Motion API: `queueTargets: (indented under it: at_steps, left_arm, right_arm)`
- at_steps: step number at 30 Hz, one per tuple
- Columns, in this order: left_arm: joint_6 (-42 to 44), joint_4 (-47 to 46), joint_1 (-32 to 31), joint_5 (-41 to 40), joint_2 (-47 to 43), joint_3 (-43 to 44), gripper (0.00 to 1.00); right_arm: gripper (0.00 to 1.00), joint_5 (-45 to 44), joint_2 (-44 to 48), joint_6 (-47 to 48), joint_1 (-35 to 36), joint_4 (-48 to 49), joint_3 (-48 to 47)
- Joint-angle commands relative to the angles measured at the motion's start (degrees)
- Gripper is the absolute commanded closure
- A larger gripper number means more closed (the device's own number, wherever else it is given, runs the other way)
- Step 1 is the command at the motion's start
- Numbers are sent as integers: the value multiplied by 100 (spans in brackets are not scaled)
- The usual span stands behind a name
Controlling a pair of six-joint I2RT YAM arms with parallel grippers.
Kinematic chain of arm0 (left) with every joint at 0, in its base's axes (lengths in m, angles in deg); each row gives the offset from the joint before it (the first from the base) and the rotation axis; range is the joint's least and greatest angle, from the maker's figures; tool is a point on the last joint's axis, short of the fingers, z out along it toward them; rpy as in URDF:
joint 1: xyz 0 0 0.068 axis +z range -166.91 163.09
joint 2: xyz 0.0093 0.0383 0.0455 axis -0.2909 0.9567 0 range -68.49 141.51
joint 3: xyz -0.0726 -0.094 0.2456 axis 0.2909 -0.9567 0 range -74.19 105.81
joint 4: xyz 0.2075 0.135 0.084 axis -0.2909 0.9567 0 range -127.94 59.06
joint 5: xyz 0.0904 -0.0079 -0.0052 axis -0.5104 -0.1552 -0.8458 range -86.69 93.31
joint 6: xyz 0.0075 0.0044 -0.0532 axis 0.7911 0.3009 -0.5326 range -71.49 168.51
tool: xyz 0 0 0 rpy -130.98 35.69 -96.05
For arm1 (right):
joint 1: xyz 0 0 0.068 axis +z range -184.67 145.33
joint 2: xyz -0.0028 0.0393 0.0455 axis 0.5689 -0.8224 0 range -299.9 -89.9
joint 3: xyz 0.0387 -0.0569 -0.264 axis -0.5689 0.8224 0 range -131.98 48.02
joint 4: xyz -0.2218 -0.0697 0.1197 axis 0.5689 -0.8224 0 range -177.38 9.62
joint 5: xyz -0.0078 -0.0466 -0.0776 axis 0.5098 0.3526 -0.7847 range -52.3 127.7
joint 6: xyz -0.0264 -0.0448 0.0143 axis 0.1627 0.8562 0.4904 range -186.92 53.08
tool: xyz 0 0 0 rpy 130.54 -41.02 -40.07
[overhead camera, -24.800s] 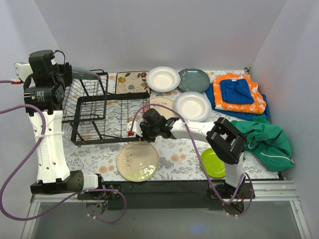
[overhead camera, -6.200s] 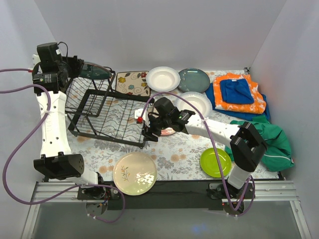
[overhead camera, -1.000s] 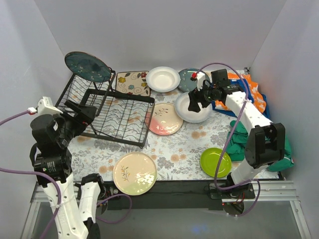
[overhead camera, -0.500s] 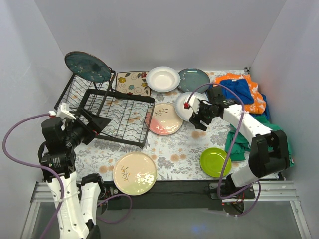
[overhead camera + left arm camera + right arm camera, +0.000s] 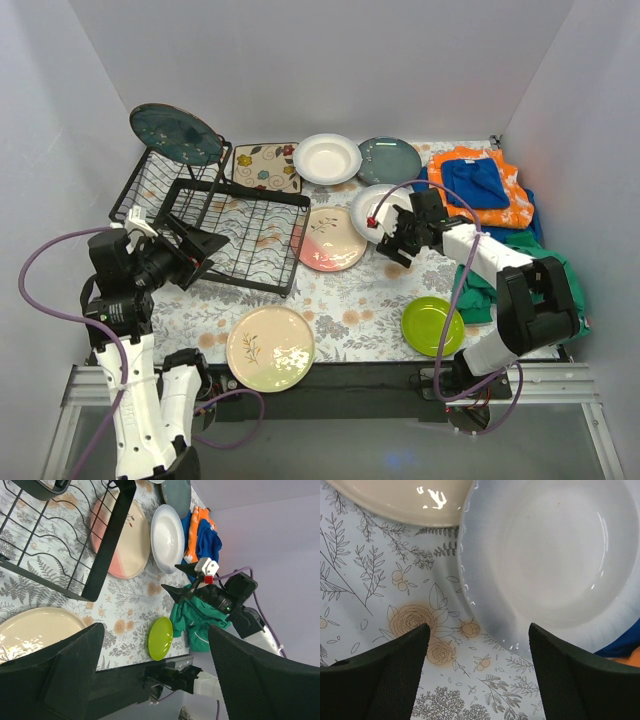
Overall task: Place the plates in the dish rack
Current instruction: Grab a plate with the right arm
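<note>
The black wire dish rack (image 5: pixel 246 192) stands at the left, with one dark blue plate (image 5: pixel 175 133) upright at its back. Flat on the table lie a white deep plate (image 5: pixel 327 158), a blue-grey plate (image 5: pixel 390 160), a pink-cream plate (image 5: pixel 332 238), a cream sprig plate (image 5: pixel 272 347) and a lime green plate (image 5: pixel 432 325). My right gripper (image 5: pixel 392 245) hangs open over the near-left rim of a second white deep plate (image 5: pixel 545 555). My left gripper (image 5: pixel 195 250) is open and empty by the rack's near-left side.
A patterned mat (image 5: pixel 266 165) lies behind the rack. Orange and blue cloths (image 5: pixel 478 185) and a green cloth (image 5: pixel 525 280) are heaped along the right side. The rack's black frame bar (image 5: pixel 107 545) crosses the left wrist view.
My right gripper has moved right from the rack's front-right corner to the near rim of the white deep plate. My left arm has swung right, toward the rack's front.
</note>
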State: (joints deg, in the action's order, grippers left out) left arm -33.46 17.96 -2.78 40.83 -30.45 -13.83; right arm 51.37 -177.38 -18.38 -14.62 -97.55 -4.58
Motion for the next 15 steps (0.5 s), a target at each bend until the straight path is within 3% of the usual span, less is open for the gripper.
queueTargets:
  at_steps: [1,8,12,15]
  left_arm:
    - [-152,-70,20,300,-60,-112,17]
    - [164,-202,20,484,27,-218,18]
    - [392,-202,19,712,142,-129,18]
    - [542,-202,11,783,142,-217,18]
  right_arm:
    - [15,749,302,-694,-396,171,-653]
    - [16,909,-601,-1461,-441,-549,-2209]
    - [17,1470,-604,-348,-310,-1577,-2431]
    - [17,1053,-217,813,68,-1544,-1423]
